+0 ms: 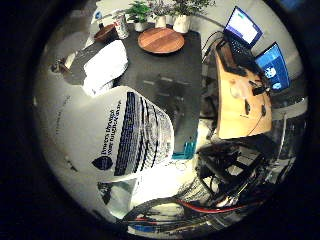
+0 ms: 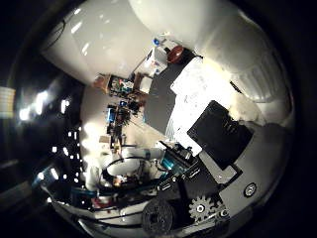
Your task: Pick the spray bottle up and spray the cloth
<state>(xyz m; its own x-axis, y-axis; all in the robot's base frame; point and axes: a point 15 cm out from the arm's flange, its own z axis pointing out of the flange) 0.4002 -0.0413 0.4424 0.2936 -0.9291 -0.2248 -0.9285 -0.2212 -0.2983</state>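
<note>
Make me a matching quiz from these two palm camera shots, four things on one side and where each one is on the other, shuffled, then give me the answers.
Things:
1. spray bottle
2. white cloth
3. round wooden board
4. laptops

Places:
A. on the light wooden desk beside the dark table
B. folded on the dark table, near one edge
C. close up against the palm, filling much of the view
D. flat on the dark table in front of the potted plants

Pairs: 1-C, 2-B, 3-D, 4-A
</note>
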